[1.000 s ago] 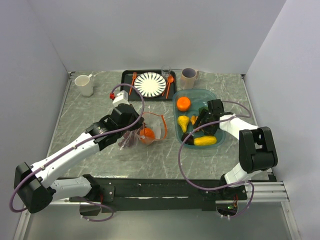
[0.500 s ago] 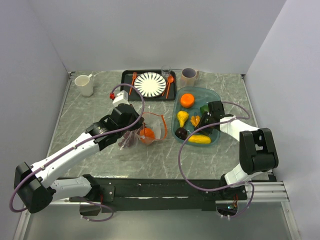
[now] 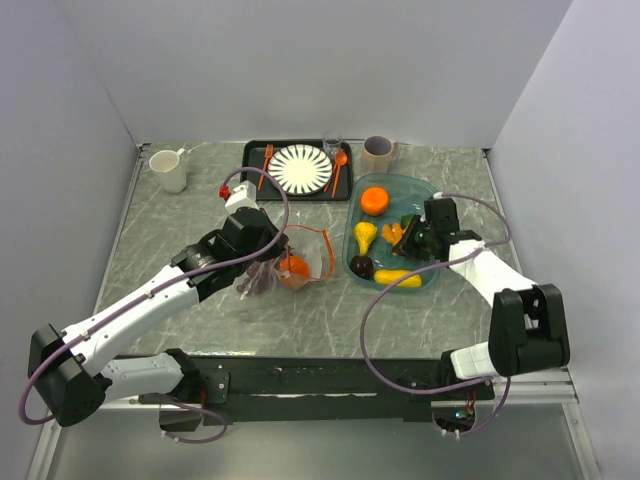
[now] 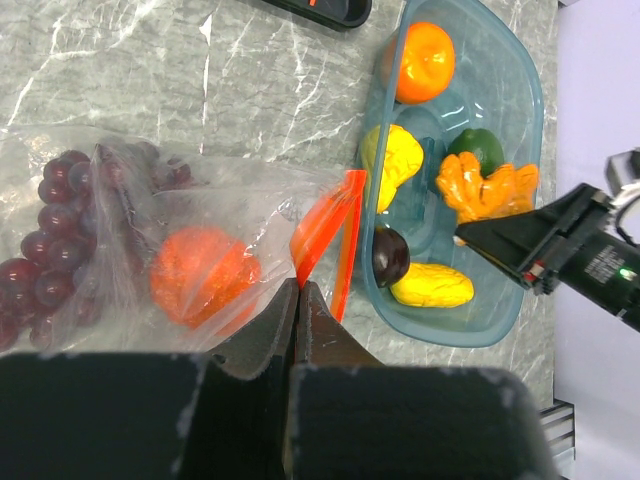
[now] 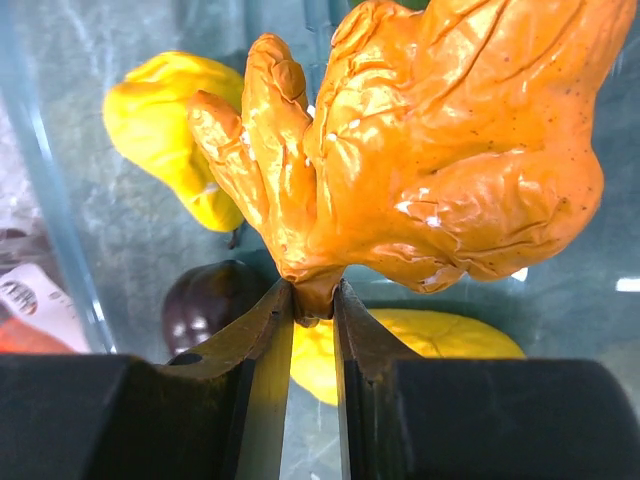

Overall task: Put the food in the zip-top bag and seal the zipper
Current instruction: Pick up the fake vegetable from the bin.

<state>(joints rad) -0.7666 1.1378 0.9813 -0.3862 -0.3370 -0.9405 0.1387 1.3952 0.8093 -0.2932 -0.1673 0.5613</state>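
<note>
The right gripper [image 5: 313,300] is clamped on the thin stem end of a knobbly orange piece [image 5: 430,150]. The piece is glossy and wrinkled, with finger-like lobes, and sits over the middle of the teal tub [image 4: 520,90]. Whether it touches the tub's floor cannot be told. Inside the tub lie a yellow pear-shaped piece [image 4: 395,160], a dark purple piece [image 4: 390,255] and a long yellow piece [image 4: 432,285]. A green piece [image 4: 478,148] is partly hidden behind the held piece, and a round orange [image 4: 425,60] lies at the tub's far end.

Just left of the tub, the left gripper [image 4: 298,290] is pinched together on the edge of the zip-top bag [image 4: 230,200]. It grips just beside the orange-red zipper [image 4: 325,225], which stands folded up facing the tub. The bag holds an orange fruit [image 4: 200,275] and purple grapes [image 4: 50,240]. The gripper body hides the bag's near edge.
</note>
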